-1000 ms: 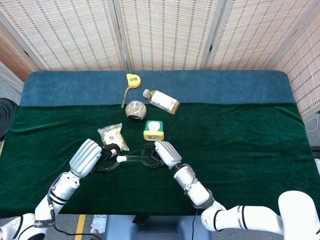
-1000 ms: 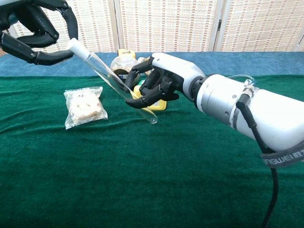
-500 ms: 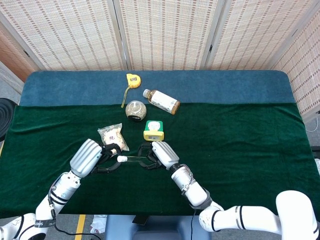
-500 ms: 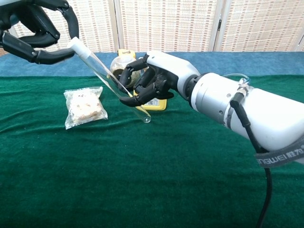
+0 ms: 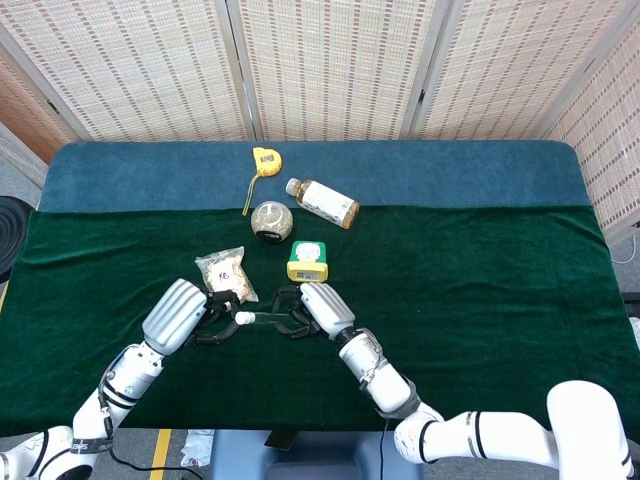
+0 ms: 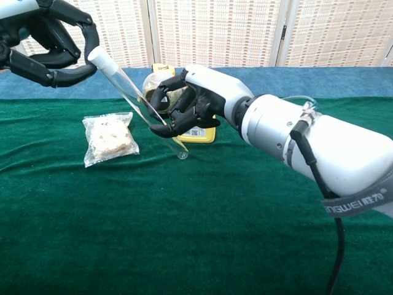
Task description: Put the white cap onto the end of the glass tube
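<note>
Chest view: right hand (image 6: 190, 101) pinches tube (image 6: 147, 114) near its lower end, tube tilted above worktop (image 6: 202, 215). Left hand (image 6: 52, 46) w/ fingers closed on end of cap (image 6: 97, 55), cap at tube's upper end. Snack bag (image 6: 109, 136) below; yellow box (image 5: 307, 260) just behind right hand.

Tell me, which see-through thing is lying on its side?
The bottle with the white cap, at the back. The round jar sits upright, and the glass tube is held up, tilted.

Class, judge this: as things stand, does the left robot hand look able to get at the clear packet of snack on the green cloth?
Probably not at once: the left robot hand holds the white cap at the glass tube. The clear snack packet lies uncovered just below it, otherwise unobstructed.
</note>
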`<state>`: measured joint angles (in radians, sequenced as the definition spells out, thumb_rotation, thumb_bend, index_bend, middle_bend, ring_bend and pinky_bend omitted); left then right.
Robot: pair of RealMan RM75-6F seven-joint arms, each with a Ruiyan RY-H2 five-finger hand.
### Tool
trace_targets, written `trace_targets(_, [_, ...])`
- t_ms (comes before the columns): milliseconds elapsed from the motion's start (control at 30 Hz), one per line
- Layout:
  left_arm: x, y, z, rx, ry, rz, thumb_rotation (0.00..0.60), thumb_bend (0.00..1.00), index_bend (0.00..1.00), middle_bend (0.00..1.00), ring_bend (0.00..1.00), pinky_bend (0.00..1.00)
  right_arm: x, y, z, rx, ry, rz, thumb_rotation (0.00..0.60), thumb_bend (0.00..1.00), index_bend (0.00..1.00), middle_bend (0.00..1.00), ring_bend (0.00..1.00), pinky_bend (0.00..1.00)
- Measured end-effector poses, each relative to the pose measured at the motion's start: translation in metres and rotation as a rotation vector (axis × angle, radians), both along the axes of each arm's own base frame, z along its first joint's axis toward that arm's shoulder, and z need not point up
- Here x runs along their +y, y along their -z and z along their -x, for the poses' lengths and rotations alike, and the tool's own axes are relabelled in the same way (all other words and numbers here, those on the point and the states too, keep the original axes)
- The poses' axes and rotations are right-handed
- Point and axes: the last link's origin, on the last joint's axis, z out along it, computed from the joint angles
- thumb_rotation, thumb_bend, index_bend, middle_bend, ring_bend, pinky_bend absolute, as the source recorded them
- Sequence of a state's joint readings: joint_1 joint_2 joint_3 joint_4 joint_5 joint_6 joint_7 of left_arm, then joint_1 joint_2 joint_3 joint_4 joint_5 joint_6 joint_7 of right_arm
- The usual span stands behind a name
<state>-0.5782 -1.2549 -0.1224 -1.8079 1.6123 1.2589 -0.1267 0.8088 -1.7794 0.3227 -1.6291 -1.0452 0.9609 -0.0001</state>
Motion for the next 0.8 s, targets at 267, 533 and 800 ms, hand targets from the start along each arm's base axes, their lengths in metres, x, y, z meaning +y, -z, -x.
trace_targets(267, [0.001,0.0,0.001,0.006,-0.005,0.0,0.6,0.5,0.6,1.0,0.94,0.9,0.0,0.002,0.001,0.007,0.004,0.0,0.6,0.66,0.78,0.98,1.0,1.0])
trace_targets(533, [0.002,-0.004,0.006,0.036,-0.023,-0.002,0.6,0.5,0.28,1.0,0.9,0.9,-0.001,-0.002,0.006,0.037,-0.002,0.02,0.6,0.67,0.78,0.98,1.0,1.0])
trace_targets(800, [0.006,-0.013,0.025,0.083,-0.081,-0.029,0.6,0.49,0.25,0.93,0.77,0.86,-0.009,-0.019,0.027,0.205,-0.029,0.106,0.6,0.68,0.78,0.98,1.0,1.0])
